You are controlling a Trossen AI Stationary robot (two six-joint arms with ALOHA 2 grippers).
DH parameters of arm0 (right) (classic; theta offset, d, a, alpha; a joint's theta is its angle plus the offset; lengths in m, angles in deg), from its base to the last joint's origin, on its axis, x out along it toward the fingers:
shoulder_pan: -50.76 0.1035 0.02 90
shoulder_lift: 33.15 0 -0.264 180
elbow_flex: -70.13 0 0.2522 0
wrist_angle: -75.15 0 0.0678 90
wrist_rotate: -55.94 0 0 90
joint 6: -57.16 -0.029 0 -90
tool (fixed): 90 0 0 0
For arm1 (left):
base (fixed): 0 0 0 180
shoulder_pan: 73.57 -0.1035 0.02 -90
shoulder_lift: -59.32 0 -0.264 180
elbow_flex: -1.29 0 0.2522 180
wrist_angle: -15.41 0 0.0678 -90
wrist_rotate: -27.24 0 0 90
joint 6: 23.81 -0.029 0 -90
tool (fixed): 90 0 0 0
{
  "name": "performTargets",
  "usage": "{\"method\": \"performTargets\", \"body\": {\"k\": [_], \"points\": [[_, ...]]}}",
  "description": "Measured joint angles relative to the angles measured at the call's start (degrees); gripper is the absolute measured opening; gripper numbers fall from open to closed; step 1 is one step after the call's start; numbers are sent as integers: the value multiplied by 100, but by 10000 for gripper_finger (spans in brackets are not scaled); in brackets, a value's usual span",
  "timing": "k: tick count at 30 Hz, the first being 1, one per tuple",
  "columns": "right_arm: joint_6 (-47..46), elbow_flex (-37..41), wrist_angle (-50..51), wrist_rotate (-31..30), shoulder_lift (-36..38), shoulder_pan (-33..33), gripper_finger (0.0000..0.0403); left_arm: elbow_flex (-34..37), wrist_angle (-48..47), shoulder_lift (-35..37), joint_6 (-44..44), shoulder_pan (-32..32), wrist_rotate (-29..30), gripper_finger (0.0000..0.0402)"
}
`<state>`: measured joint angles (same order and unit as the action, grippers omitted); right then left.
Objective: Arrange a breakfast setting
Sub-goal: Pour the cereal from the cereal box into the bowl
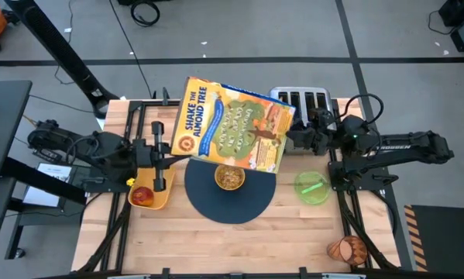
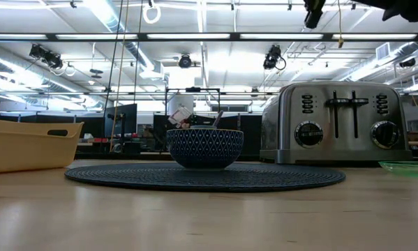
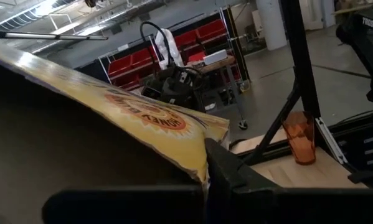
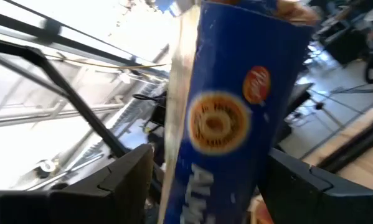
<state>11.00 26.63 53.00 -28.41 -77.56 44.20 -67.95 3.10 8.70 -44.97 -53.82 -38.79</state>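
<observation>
Cereal box [image 1: 233, 126] clamped by L gripper [image 1: 159, 149]; R gripper [image 1: 303, 138] fingers spread wide, box between. Box should be kept steady over bowl [image 1: 230, 177].

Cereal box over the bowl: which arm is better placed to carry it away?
Left. The left claw is shut on the cereal box edge, while the right claw stands open at the box's far side.

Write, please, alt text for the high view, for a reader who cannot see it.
A large yellow cereal box is held above a bowl of cereal on a round dark mat, the left pincer clamped on its edge and the right pincer at its far edge.
</observation>
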Motion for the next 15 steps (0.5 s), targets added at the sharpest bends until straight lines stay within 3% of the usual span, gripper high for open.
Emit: {"method": "performTargets", "body": {"k": [15], "points": [[174,0,751,-770,169,-4,274,0,-684,750,159,-2,213,4]]}}
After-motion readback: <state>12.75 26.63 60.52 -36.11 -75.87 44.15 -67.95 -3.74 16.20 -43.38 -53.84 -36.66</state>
